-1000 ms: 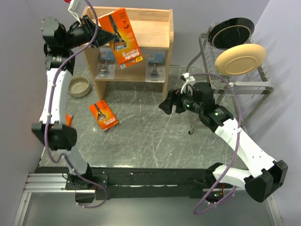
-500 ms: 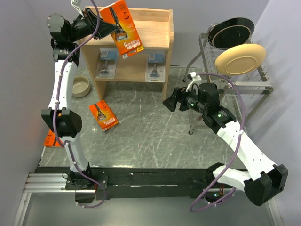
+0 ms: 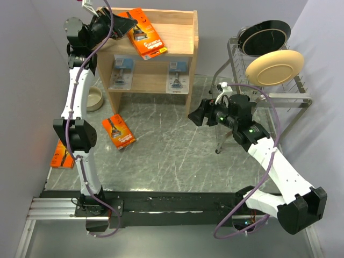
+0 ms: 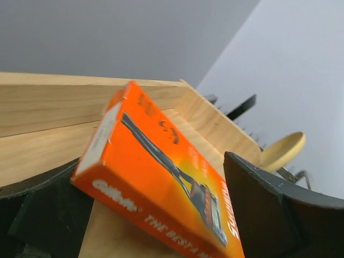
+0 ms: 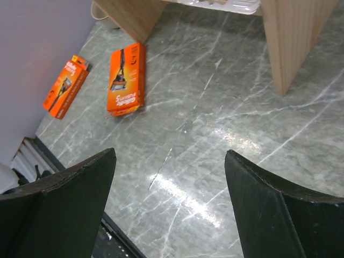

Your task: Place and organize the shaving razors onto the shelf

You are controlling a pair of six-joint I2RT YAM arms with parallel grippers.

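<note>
The light wooden shelf (image 3: 177, 37) stands at the back of the table. One orange pack of shaving razors (image 3: 146, 38) lies on its top tray, its near end between the fingers of my left gripper (image 3: 127, 26), which is open. In the left wrist view this orange pack (image 4: 156, 172) rests on the wooden tray (image 4: 43, 145), with my left gripper (image 4: 150, 166) spread wide around it. Two clear blister packs (image 3: 121, 72) (image 3: 177, 75) sit on the lower board. Another orange pack (image 3: 118, 131) lies on the table and a third (image 3: 63, 154) at the far left. My right gripper (image 3: 192, 117) hovers open and empty over the table.
A wire dish rack (image 3: 269, 80) with plates stands at the back right. A small bowl (image 3: 92, 99) sits left of the shelf. The right wrist view shows both loose orange packs (image 5: 127, 79) (image 5: 65, 86), my right gripper (image 5: 169, 156) and a shelf side panel (image 5: 290, 37).
My left gripper brought the orange pack down from a raised tilt onto the shelf's top tray and opened its jaws. The right arm barely moved.
</note>
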